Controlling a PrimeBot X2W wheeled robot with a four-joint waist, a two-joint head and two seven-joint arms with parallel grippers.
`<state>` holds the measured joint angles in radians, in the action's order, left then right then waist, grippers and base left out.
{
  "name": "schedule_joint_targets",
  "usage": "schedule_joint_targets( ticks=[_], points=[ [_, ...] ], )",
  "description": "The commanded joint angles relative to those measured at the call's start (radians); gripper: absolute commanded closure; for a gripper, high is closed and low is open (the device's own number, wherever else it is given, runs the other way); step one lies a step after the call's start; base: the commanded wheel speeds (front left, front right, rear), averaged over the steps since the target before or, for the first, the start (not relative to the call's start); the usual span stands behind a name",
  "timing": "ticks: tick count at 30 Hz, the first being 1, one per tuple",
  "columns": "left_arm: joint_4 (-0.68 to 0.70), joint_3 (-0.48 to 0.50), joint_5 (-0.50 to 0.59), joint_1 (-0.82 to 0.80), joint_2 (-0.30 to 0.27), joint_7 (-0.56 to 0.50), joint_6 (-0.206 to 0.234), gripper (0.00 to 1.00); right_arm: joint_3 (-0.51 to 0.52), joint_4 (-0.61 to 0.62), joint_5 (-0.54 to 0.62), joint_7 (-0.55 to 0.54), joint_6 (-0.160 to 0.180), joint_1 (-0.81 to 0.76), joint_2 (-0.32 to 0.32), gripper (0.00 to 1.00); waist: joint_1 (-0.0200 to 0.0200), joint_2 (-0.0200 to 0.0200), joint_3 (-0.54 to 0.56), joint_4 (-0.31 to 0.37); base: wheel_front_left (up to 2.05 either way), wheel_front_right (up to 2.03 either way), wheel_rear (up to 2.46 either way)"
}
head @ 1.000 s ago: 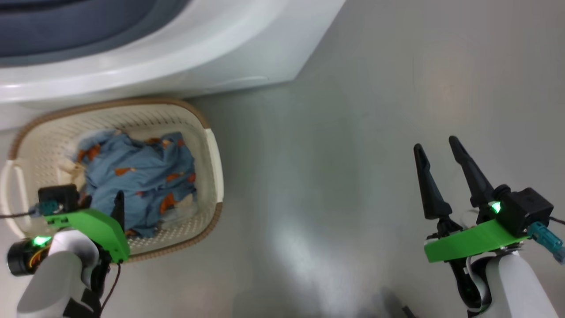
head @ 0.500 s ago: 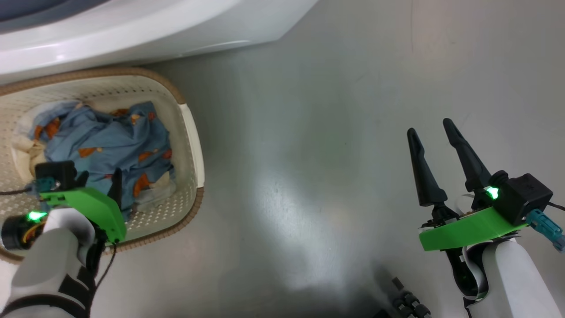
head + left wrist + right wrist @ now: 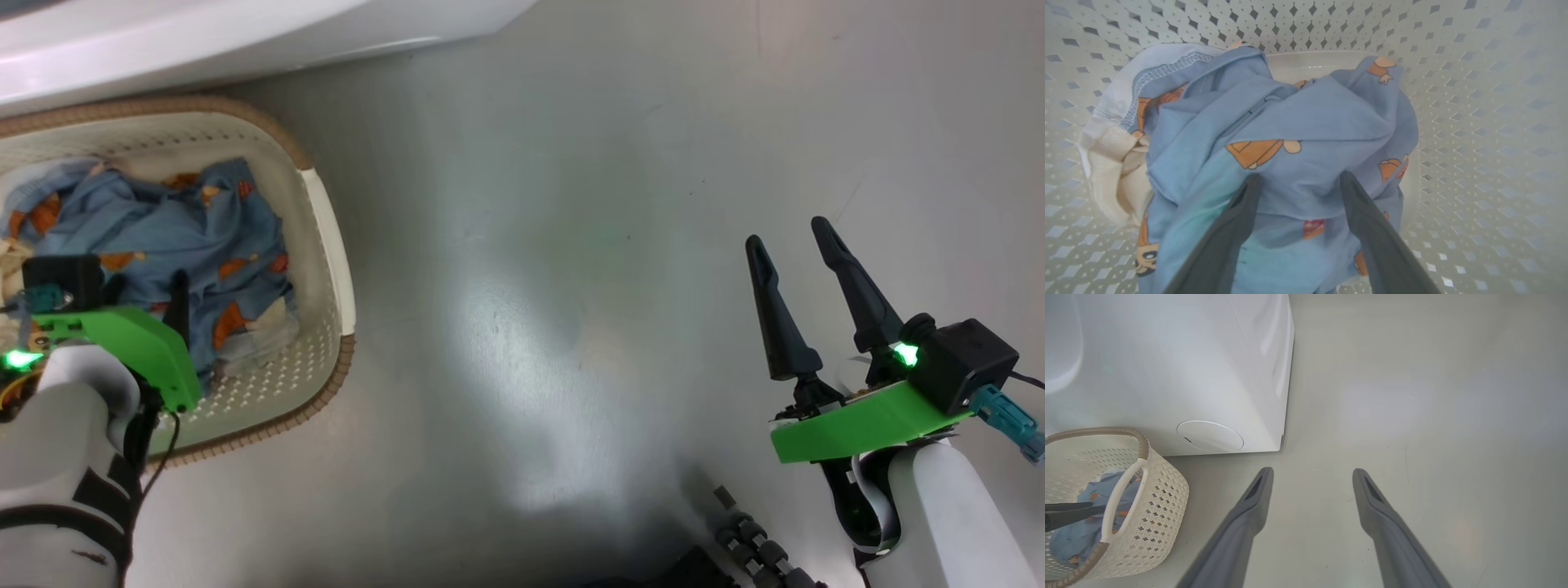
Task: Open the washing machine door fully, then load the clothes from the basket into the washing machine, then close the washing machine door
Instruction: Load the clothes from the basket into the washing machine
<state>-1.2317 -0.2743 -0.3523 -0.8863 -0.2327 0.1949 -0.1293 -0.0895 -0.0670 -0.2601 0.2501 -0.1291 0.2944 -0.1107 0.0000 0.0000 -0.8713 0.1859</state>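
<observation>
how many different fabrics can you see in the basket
2: light blue printed fabric heaped across the middle of the basket, and cream-white cloth bunched at that fabric's left side in the left wrist view. More could be hidden underneath.

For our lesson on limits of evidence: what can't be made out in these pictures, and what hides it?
Washing machine: head view's top edge cuts it off; open or shut, unknown.
Basket: head view's left edge cuts off its left end.
Clothes: left wrist view; folds hide how many pieces.
Left pincer: left wrist view; touching the clothes or just above, unclear.
</observation>
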Motion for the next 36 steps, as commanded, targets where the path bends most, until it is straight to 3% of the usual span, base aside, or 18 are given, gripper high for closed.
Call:
schedule_joint_targets(
  ticks=[1, 9, 19, 22, 25, 36],
  points=[
    [-0.006, 0.012, -0.01, 0.009, -0.049, 0.006, -0.001, 0.0, -0.017, 0.017, -0.021, 0.012, -0.002, -0.021, -0.008, 0.0, 0.0, 0.0, -0.014, 0.002, 0.0, 0.0, 0.0],
    [-0.033, -0.01, -0.003, -0.039, -0.047, 0.0, 0.002, 0.0, -0.001, 0.021, -0.039, 0.012, -0.002, -0.021, -0.016, 0.0, 0.0, 0.0, -0.058, -0.004, 0.0, 0.0, 0.0],
    [-0.049, -0.051, 0.023, -0.079, -0.048, -0.024, 0.04, 0.01, 0.003, 0.039, -0.038, 0.012, -0.002, -0.035, -0.039, 0.0, 0.0, 0.0, -0.1, -0.005, 0.0, 0.0, 0.0],
    [-0.052, -0.064, 0.031, -0.09, -0.043, -0.028, 0.052, 0.56, 0.004, 0.044, -0.037, 0.012, -0.002, -0.039, -0.044, 0.0, 0.0, 0.0, -0.107, -0.007, 0.0, 0.0, 0.0],
    [-0.053, -0.076, 0.037, -0.095, -0.036, -0.028, 0.058, 1.0, 0.006, 0.047, -0.038, 0.012, -0.002, -0.043, -0.049, 0.0, 0.0, 0.0, -0.111, -0.008, 0.0, 0.0, 0.0],
    [-0.057, -0.083, 0.02, -0.043, -0.01, 0.003, 0.068, 1.0, 0.01, 0.032, -0.035, 0.012, -0.002, -0.044, -0.048, 0.0, 0.0, 0.0, -0.052, -0.03, 0.0, 0.0, 0.0]
  ],
)
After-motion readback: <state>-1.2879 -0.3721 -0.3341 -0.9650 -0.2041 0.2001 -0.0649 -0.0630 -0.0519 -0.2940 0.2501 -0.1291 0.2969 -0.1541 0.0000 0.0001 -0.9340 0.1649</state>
